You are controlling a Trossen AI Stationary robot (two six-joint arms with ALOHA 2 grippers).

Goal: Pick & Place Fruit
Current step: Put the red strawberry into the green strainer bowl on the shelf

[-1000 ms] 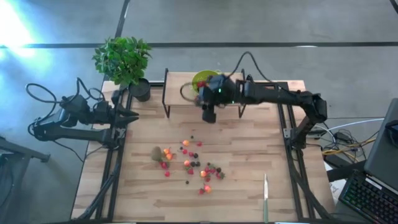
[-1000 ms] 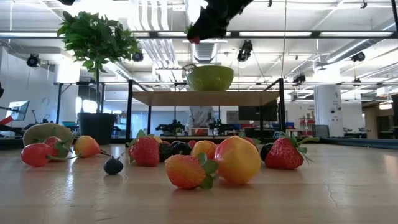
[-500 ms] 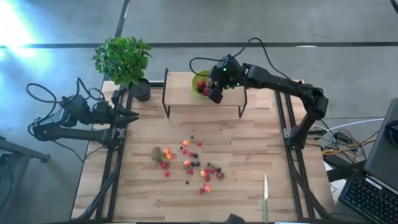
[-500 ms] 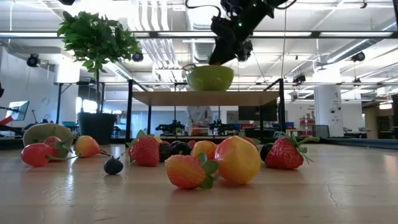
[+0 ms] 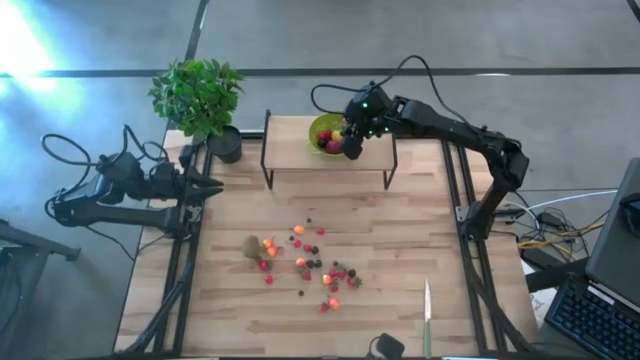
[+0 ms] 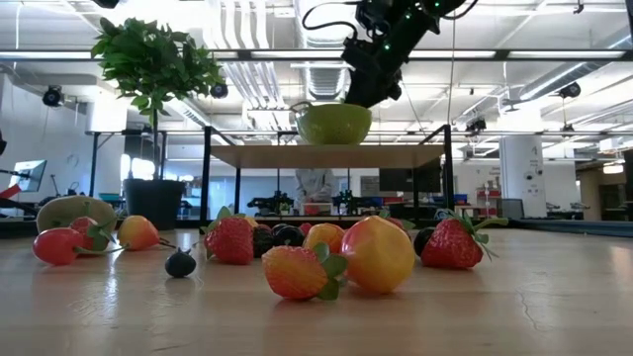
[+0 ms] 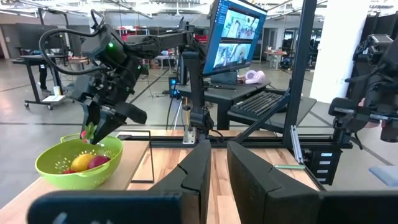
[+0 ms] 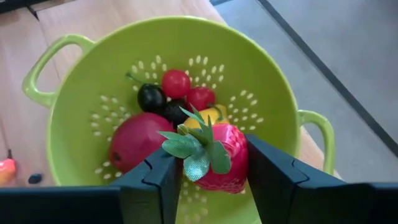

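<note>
Now over the bowl [image 8: 87, 81], right hand [image 8: 208, 171] holds strawberry [image 8: 217, 155], leaves toward camera.

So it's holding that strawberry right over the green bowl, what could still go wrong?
Two risks, I think. The right gripper holds the strawberry over the bowl, not in it: released, it could bounce off the fruit already inside. The bowl also sits on a raised shelf, so a low pass by the arm might knock it off.

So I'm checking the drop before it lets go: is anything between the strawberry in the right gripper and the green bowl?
Nothing visible. The right gripper holds the strawberry directly over the open bowl, with only fruit already inside lying beneath it.
</note>
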